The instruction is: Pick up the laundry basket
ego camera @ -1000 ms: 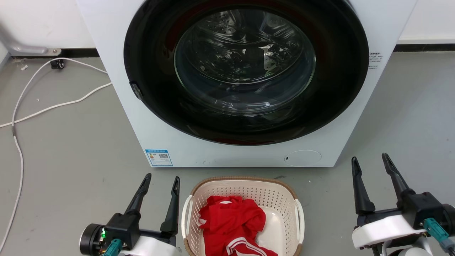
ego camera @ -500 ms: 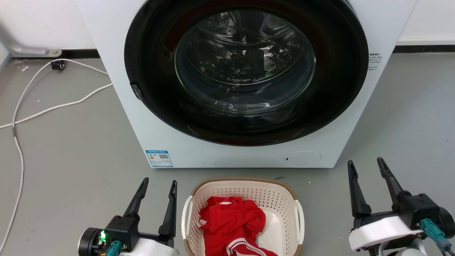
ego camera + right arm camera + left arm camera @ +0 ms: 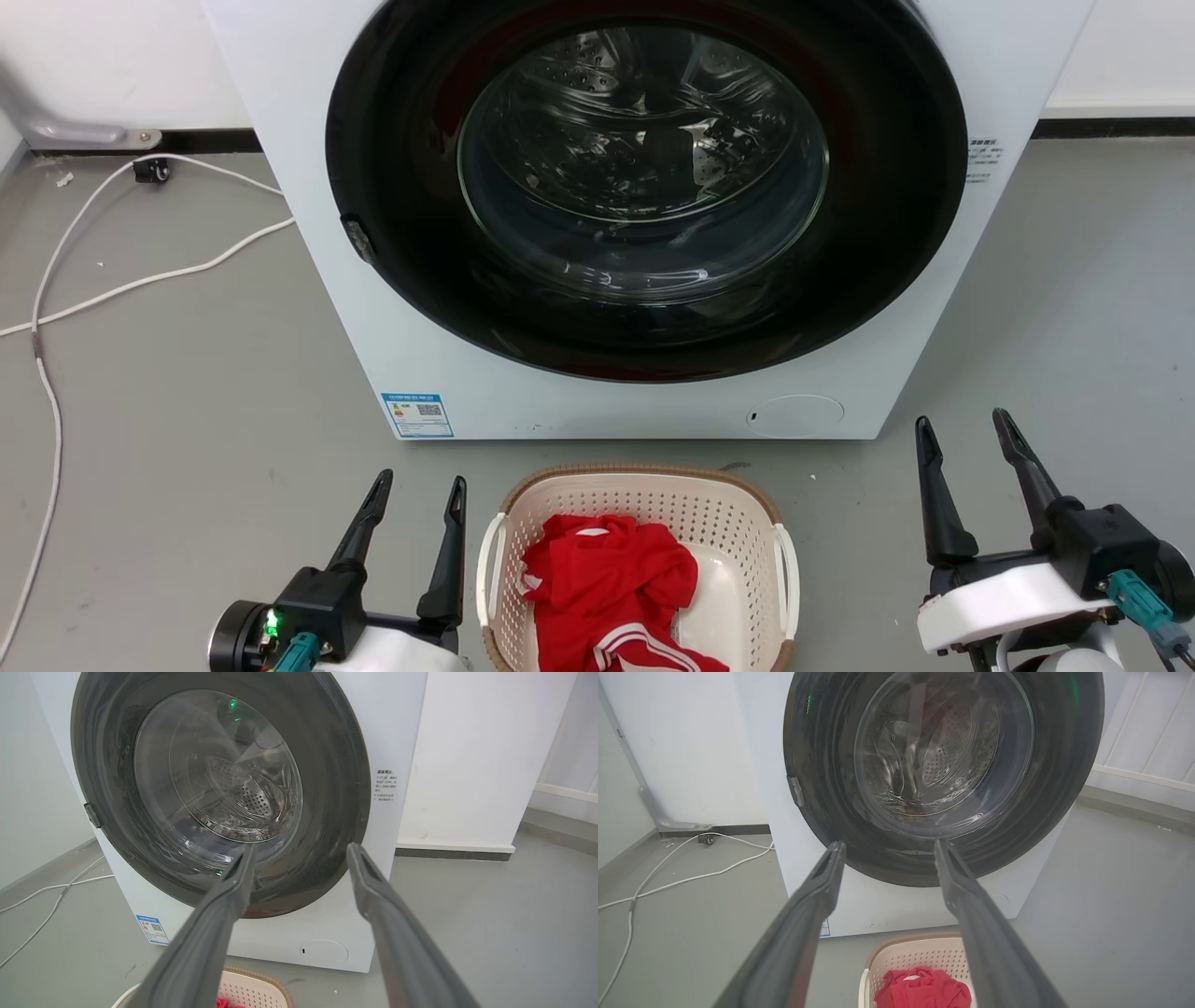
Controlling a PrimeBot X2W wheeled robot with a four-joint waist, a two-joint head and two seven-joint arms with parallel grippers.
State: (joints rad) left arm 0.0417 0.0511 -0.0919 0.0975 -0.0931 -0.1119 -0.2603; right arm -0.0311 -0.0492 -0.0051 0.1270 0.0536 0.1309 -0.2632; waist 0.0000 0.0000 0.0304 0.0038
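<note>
So far, no grasp has been made. The laundry basket (image 3: 709, 513) sits on the floor, with the washer (image 3: 392, 308) just behind it and a red garment (image 3: 607, 579) inside it.

- Left gripper (image 3: 420, 481): fingers spread, empty, just beside the basket's left handle (image 3: 485, 569), not touching.
- Right gripper (image 3: 963, 420): fingers spread, empty, well apart from the basket's right handle (image 3: 792, 579).

Judgement: the task is at the approach stage. Left to do: bring both grippers to the handles, close, lift. The right gripper has farther to travel.
</note>
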